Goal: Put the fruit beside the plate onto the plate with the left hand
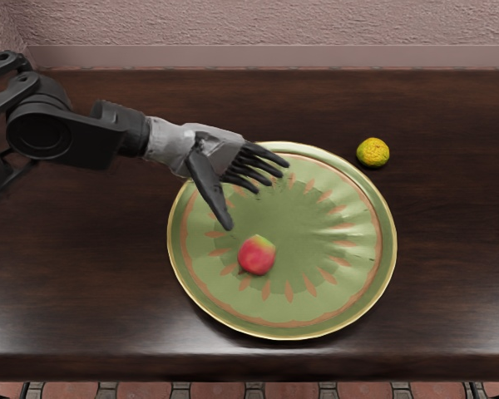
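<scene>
Nearest the table's (pixel 83 316) front edge lies the plate (pixel 341 258), with a red-green fruit (pixel 256 254) resting left of its centre. The left hand (pixel 224 166) hangs over the plate's far-left rim, fingers (pixel 262 162) spread and thumb pointing down, grasping nothing. A yellow-green fruit (pixel 373 152) sits off the plate, just beside its far-right rim (the only fruit now next to it). It is judged small, light, firm and round with a bumpy skin. It is likely to roll, so it is best enclosed from above, fingers opposing thumb. Bare tabletop toward the far and right edges gives room; the low rim must be cleared.
</scene>
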